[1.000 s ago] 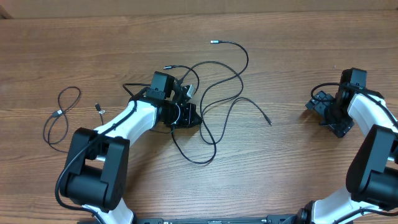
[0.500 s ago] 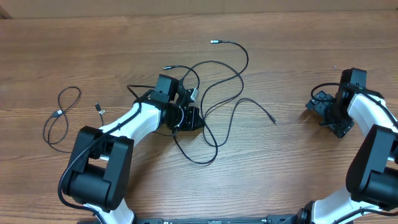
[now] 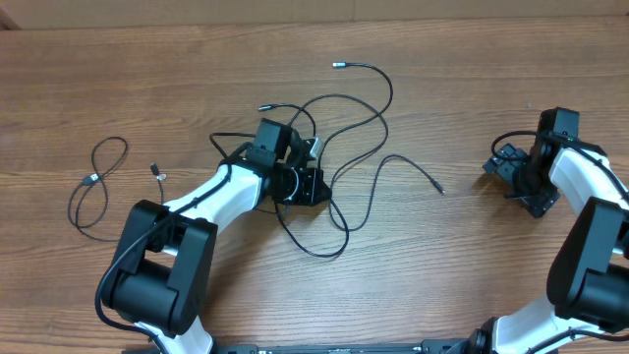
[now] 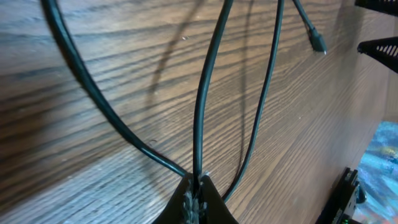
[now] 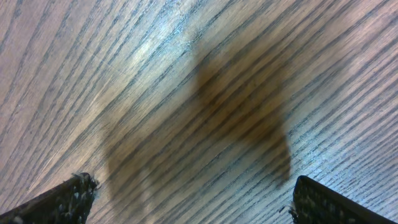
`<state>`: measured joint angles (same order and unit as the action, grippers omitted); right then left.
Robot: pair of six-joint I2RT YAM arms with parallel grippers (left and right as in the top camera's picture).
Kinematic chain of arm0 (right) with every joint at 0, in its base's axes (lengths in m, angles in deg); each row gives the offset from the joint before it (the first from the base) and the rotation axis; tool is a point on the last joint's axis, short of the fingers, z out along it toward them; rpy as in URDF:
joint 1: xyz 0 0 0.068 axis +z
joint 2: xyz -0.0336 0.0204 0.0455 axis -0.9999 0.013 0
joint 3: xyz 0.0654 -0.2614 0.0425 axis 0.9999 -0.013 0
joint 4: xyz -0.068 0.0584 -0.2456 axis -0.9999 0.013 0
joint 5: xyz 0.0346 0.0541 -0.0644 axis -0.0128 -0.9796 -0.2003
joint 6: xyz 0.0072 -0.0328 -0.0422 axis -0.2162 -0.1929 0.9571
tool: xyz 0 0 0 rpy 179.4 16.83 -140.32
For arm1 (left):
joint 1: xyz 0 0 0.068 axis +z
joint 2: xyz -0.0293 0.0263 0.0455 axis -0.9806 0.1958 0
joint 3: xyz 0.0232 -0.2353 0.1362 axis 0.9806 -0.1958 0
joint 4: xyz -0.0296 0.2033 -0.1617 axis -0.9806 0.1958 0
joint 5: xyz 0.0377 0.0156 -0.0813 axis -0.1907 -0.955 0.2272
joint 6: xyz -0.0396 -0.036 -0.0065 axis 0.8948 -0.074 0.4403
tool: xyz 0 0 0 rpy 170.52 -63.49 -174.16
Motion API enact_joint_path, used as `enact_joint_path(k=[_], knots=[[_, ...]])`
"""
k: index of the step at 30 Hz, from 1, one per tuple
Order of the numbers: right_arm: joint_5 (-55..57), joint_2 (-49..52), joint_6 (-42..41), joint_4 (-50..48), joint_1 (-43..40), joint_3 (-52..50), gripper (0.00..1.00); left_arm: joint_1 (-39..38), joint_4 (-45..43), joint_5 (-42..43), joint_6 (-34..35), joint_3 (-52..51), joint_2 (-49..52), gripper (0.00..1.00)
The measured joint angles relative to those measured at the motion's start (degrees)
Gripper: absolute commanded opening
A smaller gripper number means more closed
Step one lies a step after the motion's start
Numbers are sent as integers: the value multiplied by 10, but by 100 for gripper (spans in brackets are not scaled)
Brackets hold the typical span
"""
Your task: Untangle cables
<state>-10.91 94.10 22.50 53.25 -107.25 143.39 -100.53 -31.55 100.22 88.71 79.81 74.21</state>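
At the far left of the wooden table [image 3: 472,59] a loose cable [image 3: 98,182] lies alone in a narrow loop, its tail reaching the left arm. A small plug tip [image 3: 155,169] lies just to its right, near the left arm.

Toward the middle, the tangle of cables [image 3: 339,138] spreads in overlapping loops. The left gripper [image 3: 313,187] sits at the tangle's lower left edge, with most of the cords fanning up and to the right of it. Its fingers are pressed together on one strand [image 4: 202,106], which in the left wrist view rises straight from the left gripper [image 4: 196,200]. Another cord curves away on the left of that strand and a third runs up on its right (whether either touches the fingers cannot be told). From the tangle, one low loop [image 3: 314,251] sags below the gripper, one end [image 3: 335,65] reaches up toward the far edge, and another end [image 3: 439,191] trails off to the right.

At the far right, the right gripper [image 3: 511,175] hangs well apart from every cable. Its fingers are spread wide over bare wood, as the right wrist view shows, with nothing between them.
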Motion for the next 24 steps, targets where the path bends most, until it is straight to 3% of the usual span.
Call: enact_joint_path(k=[17, 21, 24], knots=[[0, 0, 0, 0, 0, 0, 100, -43, -26, -51, 30, 0, 0, 5], [0, 0, 0, 0, 0, 0, 100, -51, -31, -63, 33, 0, 0, 31], [0, 0, 0, 0, 0, 0, 100, -51, -26, -66, 40, 1, 0, 40]])
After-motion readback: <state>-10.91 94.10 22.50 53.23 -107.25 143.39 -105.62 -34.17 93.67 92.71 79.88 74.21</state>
